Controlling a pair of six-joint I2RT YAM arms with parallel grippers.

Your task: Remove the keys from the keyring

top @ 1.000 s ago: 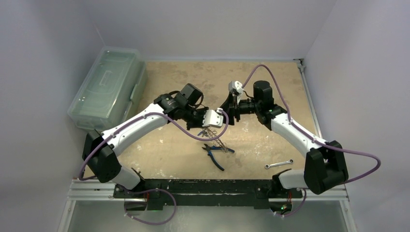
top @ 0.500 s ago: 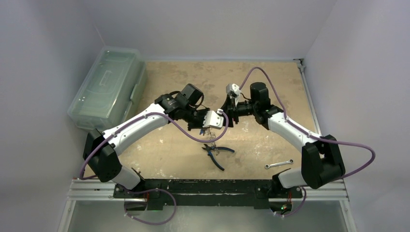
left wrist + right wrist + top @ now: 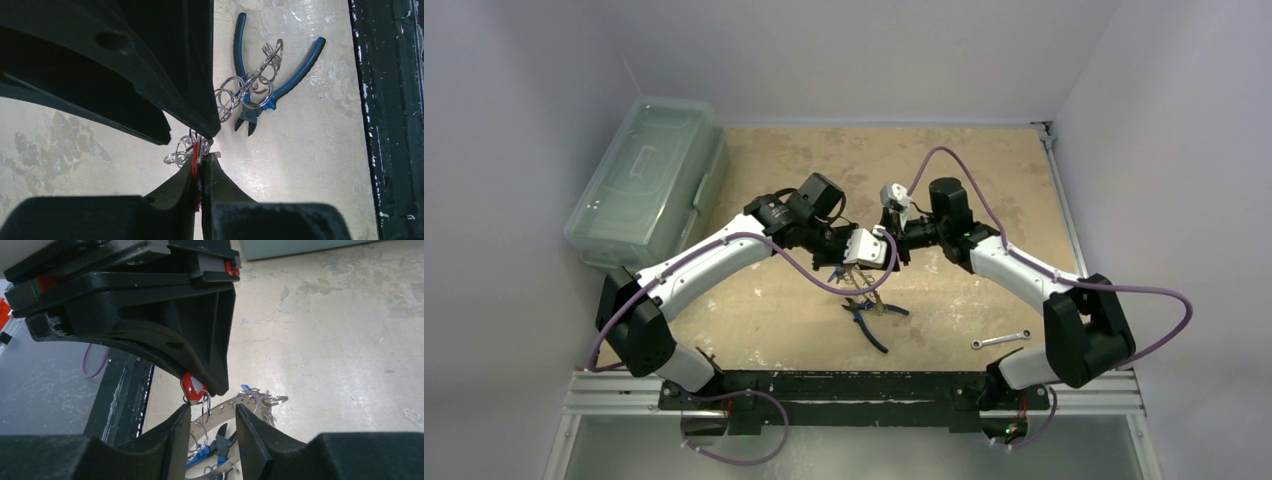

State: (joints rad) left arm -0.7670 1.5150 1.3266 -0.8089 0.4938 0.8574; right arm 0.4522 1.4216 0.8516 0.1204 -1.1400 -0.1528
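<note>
My left gripper (image 3: 865, 249) is shut on a red-tagged key (image 3: 196, 162) and holds the bunch above the table. The keyring (image 3: 869, 288), a silver band strung with small rings and keys (image 3: 250, 85), hangs from it over the blue-handled pliers (image 3: 870, 316). My right gripper (image 3: 892, 243) is open and meets the left one tip to tip. In the right wrist view its fingers (image 3: 180, 435) stand on either side of the band (image 3: 235, 404), just under the red tag (image 3: 191, 385). In the left wrist view the shut left gripper (image 3: 202, 156) shows the tag's edge between its pads.
A silver wrench (image 3: 1001, 340) lies on the table at the front right. A clear plastic lidded box (image 3: 649, 180) stands at the back left. The pliers also show in the left wrist view (image 3: 280, 75), right under the hanging keys. Walls close in on three sides.
My right arm has swung left and brought its open gripper up against the left gripper and the hanging keyring. The left gripper has kept its hold and has hardly moved.
</note>
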